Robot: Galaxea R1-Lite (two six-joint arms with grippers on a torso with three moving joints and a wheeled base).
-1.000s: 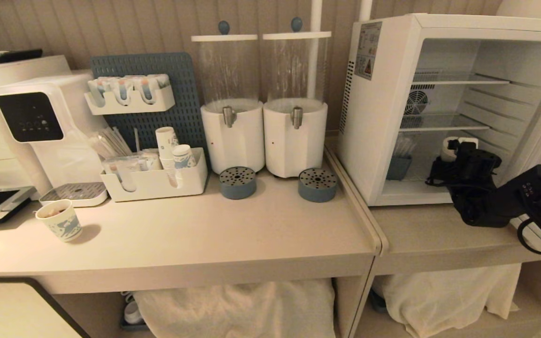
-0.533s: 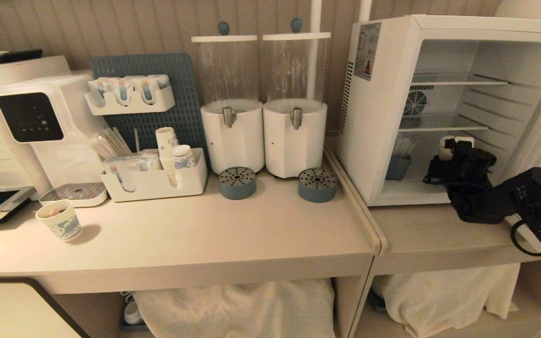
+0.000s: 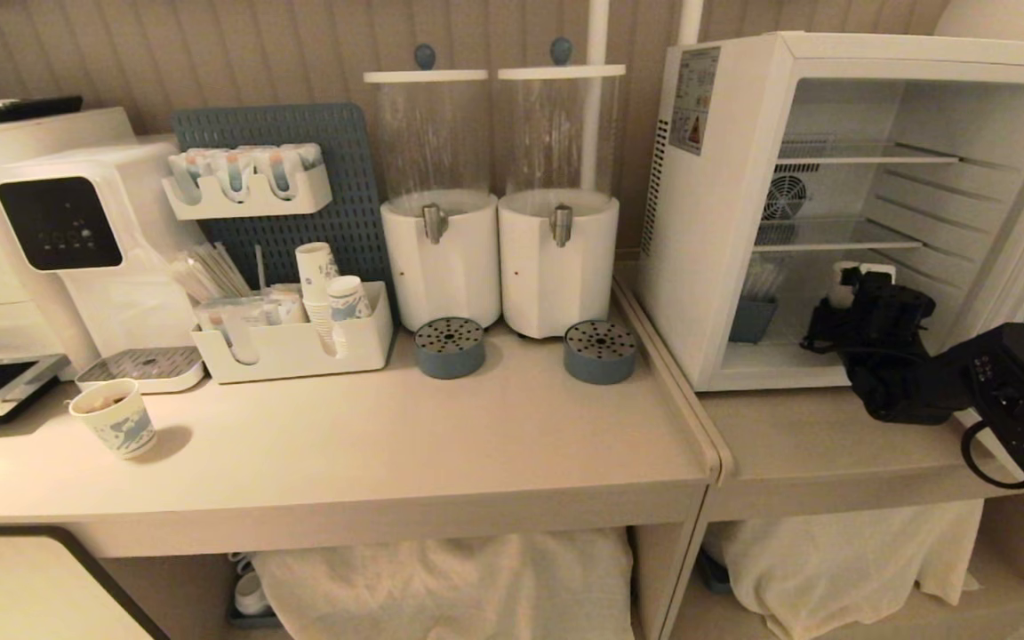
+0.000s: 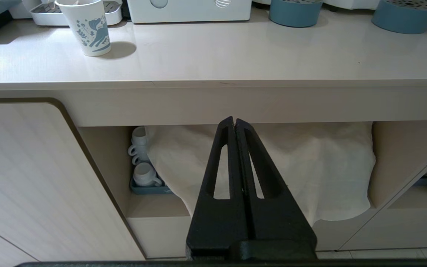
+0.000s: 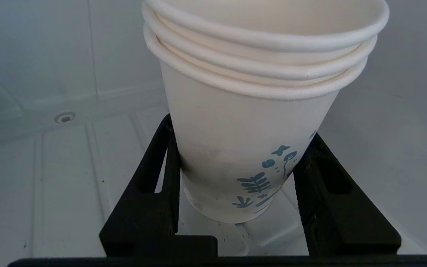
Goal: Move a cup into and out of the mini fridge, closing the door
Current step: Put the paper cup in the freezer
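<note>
The right gripper [image 5: 235, 178] reaches into the open mini fridge [image 3: 725, 222], its black fingers [image 5: 161, 178] pressed on either side of the cup [image 5: 250, 122], which shows three nested rims and sits low over the fridge's white floor. Below the desk [image 4: 235, 63] edge, the left gripper [image 4: 235, 122] hangs with its fingers closed together and empty, pointing at the shelf space under it.
</note>
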